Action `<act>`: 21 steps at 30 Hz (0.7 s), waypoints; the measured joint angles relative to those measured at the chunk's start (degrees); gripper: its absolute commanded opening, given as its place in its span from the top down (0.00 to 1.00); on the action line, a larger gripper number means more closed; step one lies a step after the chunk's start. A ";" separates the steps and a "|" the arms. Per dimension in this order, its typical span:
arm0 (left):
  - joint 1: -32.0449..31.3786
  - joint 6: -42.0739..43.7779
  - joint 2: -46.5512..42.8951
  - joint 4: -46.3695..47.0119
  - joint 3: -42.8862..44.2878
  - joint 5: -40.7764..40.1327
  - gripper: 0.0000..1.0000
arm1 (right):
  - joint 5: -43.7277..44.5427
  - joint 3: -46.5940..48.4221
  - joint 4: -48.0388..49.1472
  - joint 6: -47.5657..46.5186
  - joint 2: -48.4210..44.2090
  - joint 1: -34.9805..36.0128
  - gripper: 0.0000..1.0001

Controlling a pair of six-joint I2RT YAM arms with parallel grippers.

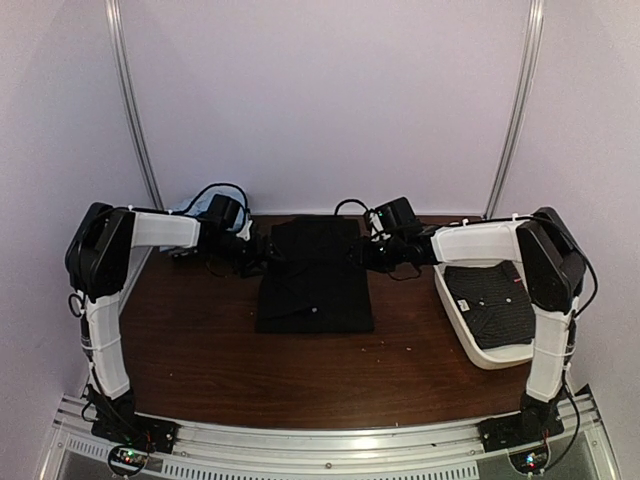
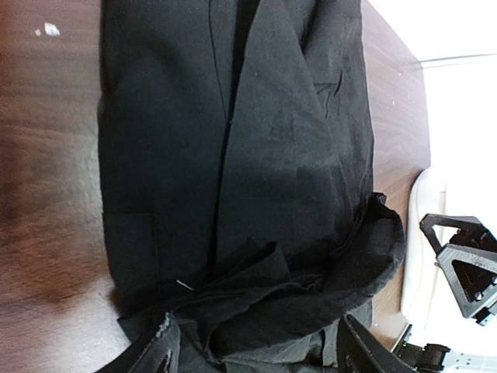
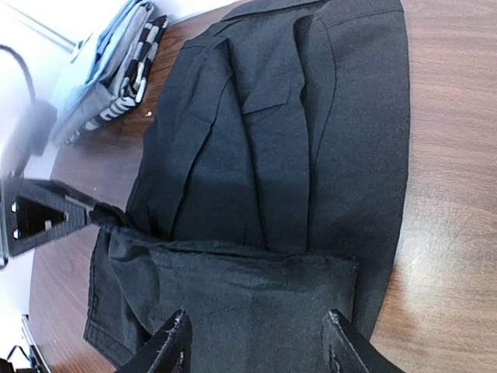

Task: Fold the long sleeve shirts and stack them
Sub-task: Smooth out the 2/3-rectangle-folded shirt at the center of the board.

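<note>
A plain black long sleeve shirt (image 1: 315, 285) lies folded in a rectangle on the middle of the brown table, collar end toward the back. My left gripper (image 1: 256, 256) is at its far left edge and my right gripper (image 1: 372, 252) at its far right edge. In the left wrist view the left gripper (image 2: 260, 353) is open, with rumpled black cloth (image 2: 264, 295) lying loose between the fingers. The right gripper (image 3: 256, 350) is also open over a flat folded-over flap (image 3: 248, 295). A second dark shirt with a fine pale pattern (image 1: 492, 305) lies folded in a white tray.
The white tray (image 1: 452, 315) sits at the table's right side beside the right arm. A stack of striped and blue cloth (image 3: 116, 54) lies at the back left corner. Cables run behind both wrists. White walls close in the table at the back and sides.
</note>
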 measured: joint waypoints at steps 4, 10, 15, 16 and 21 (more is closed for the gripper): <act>0.52 1.68 -1.79 -1.29 -0.02 -1.77 0.27 | 0.44 -0.57 -0.85 -1.77 -2.03 1.57 0.48; 0.83 3.58 -6.32 -1.90 -1.20 -4.70 0.31 | -1.31 1.09 -1.33 -4.33 -0.85 6.64 0.69; 0.83 4.28 -11.63 -2.67 -6.88 -6.43 0.40 | -4.50 9.64 -2.23 -5.73 6.12 10.23 0.77; 0.83 4.44 -12.52 -2.73 -8.17 -6.62 0.41 | -5.14 11.19 -2.27 -5.90 7.45 10.69 0.78; 0.83 4.37 -17.88 -2.93 -17.11 -6.78 0.43 | -8.48 19.37 -3.58 -6.67 15.17 11.80 0.80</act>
